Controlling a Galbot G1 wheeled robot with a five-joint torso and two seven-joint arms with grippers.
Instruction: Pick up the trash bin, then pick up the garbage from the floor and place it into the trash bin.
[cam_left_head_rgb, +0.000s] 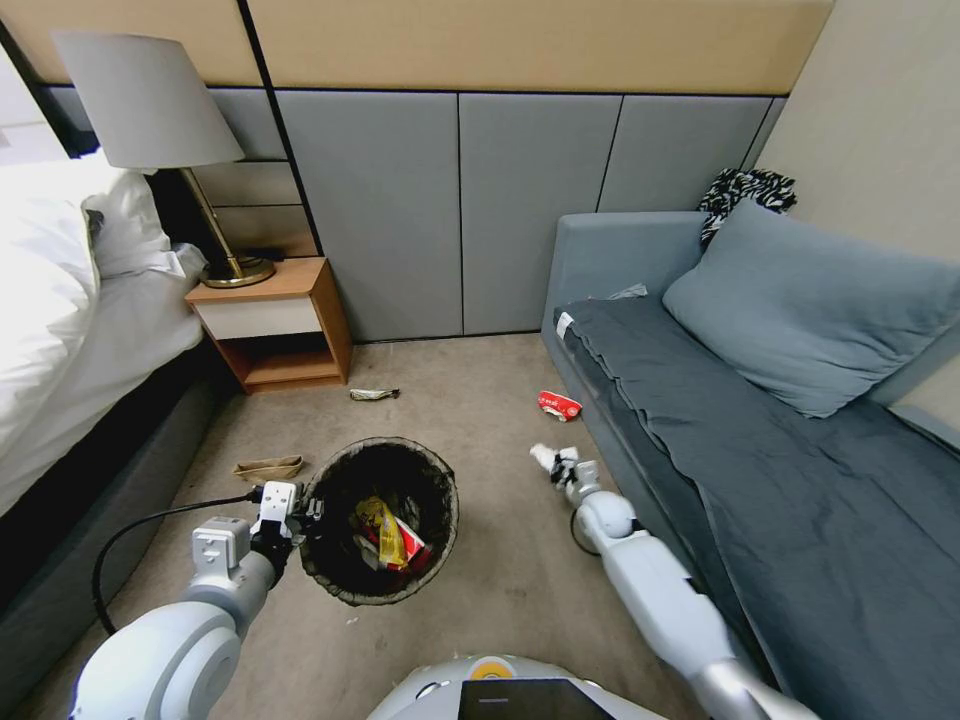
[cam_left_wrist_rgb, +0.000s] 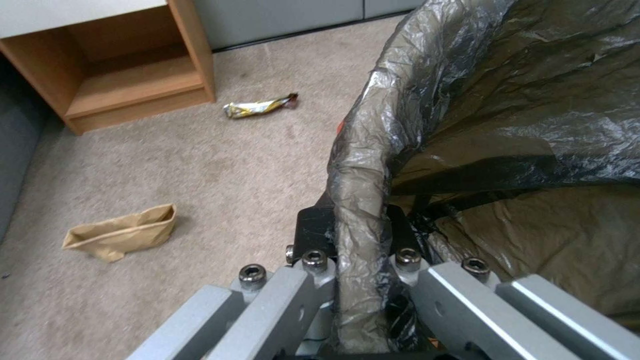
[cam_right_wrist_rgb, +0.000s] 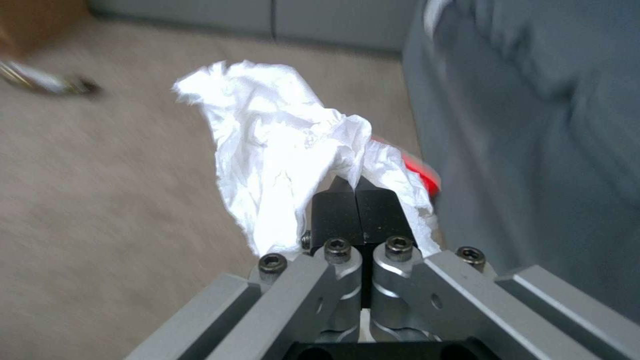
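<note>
The trash bin (cam_left_head_rgb: 380, 520) with its dark liner is held up off the floor (cam_left_head_rgb: 480, 400), with yellow and red packets inside. My left gripper (cam_left_head_rgb: 300, 515) is shut on the bin's lined rim (cam_left_wrist_rgb: 360, 190) at its left side. My right gripper (cam_left_head_rgb: 558, 465) is shut on a crumpled white paper (cam_right_wrist_rgb: 280, 150), held above the carpet to the right of the bin, close to the sofa's front. Loose garbage lies around: a red-and-white packet (cam_left_head_rgb: 558, 404) by the sofa, a shiny wrapper (cam_left_head_rgb: 374, 394) near the nightstand, and a brown paper scrap (cam_left_head_rgb: 268, 467) left of the bin.
A grey sofa (cam_left_head_rgb: 780, 450) with a pillow runs along the right. A wooden nightstand (cam_left_head_rgb: 275, 325) with a lamp stands at the back left, beside a bed (cam_left_head_rgb: 70, 330). A black cable (cam_left_head_rgb: 140, 530) trails from my left arm.
</note>
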